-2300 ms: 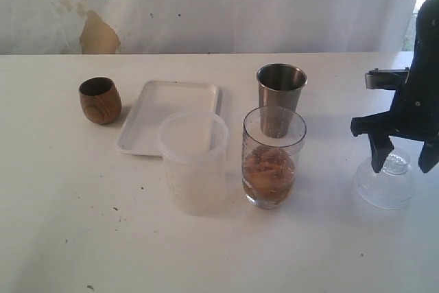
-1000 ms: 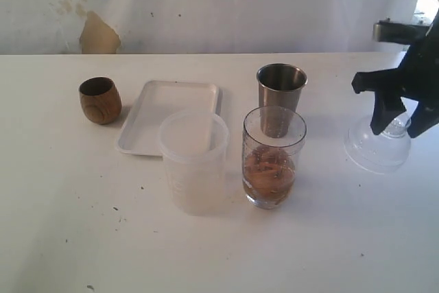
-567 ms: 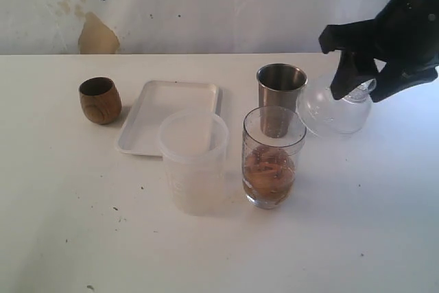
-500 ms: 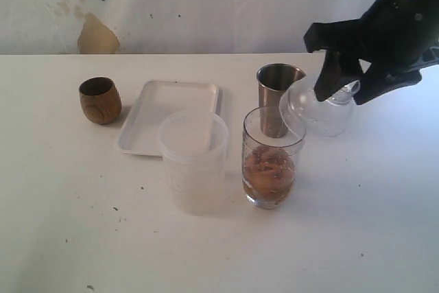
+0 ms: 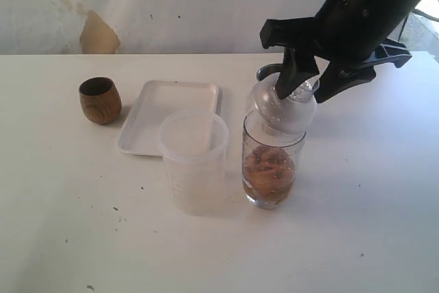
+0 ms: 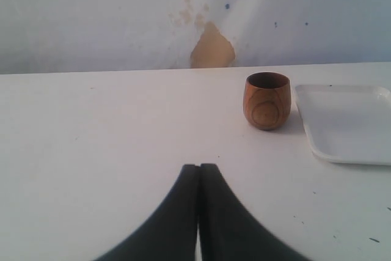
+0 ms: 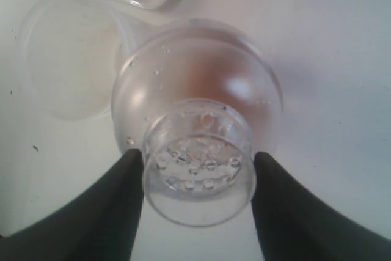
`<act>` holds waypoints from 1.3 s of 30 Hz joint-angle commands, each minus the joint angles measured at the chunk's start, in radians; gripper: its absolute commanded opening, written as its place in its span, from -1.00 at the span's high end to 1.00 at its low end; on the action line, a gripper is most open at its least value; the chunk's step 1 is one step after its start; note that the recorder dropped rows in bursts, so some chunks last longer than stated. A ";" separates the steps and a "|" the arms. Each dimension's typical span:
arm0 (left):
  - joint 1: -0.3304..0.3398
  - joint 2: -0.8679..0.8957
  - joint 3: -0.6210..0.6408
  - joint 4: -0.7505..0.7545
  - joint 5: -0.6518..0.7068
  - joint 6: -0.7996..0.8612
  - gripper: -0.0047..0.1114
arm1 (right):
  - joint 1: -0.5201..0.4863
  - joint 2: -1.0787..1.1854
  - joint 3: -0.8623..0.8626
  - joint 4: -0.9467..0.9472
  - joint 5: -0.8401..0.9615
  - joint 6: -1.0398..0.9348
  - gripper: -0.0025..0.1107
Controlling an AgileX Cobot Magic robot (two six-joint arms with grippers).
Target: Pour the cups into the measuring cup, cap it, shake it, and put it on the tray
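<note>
Two grippers noted. The right gripper (image 5: 302,89) is positioned above the measuring cup (image 5: 269,173), jaws part-way apart and clamped on the narrow perforated neck of a clear domed cap (image 5: 281,111). The cap's wide mouth is turned downward and lies at the measuring cup's rim; whether it is seated cannot be told. Brown contents are seen in the lower half of the measuring cup, which stands upright on the white table (image 5: 68,224), just beside a frosted jug (image 5: 194,166). The steel tumbler (image 5: 263,75) is directly behind it, largely hidden by cap and gripper. The tray (image 5: 168,104) lies flat behind the jug. The wooden cup (image 5: 100,100) stands upright near the tray's left edge, not touching it. The left gripper (image 6: 198,212) is held well above the table, fingers pressed together with nothing gripped.
</note>
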State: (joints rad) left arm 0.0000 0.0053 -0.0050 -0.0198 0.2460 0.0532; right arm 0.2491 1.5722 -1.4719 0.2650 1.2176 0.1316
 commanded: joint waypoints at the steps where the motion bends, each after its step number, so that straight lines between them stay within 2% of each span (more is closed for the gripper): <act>1: 0.000 -0.005 0.005 -0.001 -0.009 -0.002 0.92 | 0.000 0.005 -0.016 -0.002 0.003 0.007 0.96; 8: 0.000 -0.005 0.005 -0.001 -0.009 -0.002 0.92 | 0.000 -0.027 -0.069 -0.024 0.003 0.004 0.96; 14: 0.000 -0.005 0.005 -0.001 -0.009 -0.002 0.92 | -0.009 -0.113 -0.040 -0.294 0.003 0.064 0.96; 16: 0.000 -0.005 0.005 -0.001 -0.009 -0.002 0.92 | -0.036 -0.136 -0.015 -0.331 0.003 0.083 0.96; 26: 0.000 -0.005 0.005 -0.001 -0.009 -0.002 0.92 | -0.244 -0.060 0.233 -0.257 0.003 0.049 0.96; 32: 0.000 -0.005 0.005 -0.001 -0.009 -0.002 0.92 | -0.260 0.044 0.344 -0.251 -0.003 -0.015 0.96; 39: 0.000 -0.005 0.005 -0.001 -0.009 -0.002 0.92 | -0.260 0.120 0.392 -0.206 -0.180 -0.069 0.96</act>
State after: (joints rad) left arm 0.0000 0.0053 -0.0050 -0.0198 0.2460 0.0532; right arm -0.0009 1.6801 -1.0872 0.0509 1.0866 0.0917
